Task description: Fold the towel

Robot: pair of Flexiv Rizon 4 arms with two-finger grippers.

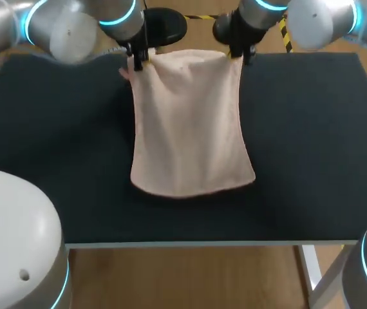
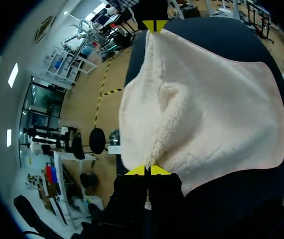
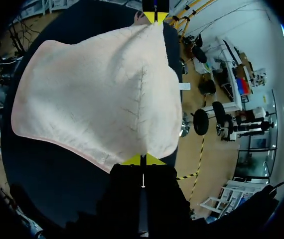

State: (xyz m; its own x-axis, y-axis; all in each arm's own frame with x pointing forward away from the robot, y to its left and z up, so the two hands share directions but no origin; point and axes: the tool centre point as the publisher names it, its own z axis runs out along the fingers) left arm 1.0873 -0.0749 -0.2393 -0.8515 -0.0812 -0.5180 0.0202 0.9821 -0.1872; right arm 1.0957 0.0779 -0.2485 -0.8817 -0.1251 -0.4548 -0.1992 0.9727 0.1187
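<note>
The fold looks only begun: the towel hangs doubled over between the grippers, and the lifted towel has to be carried across and laid down. The left end effector (image 1: 138,61) and right end effector (image 1: 237,55) each pinch 1 side edge of the towel (image 1: 190,129), whose near edge rests on the dark surface (image 1: 312,129).

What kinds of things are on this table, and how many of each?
cream towel: 1
grippers: 2, left gripper and right gripper, each pinching a side edge of the towel
black table: 1
total: 4
</note>
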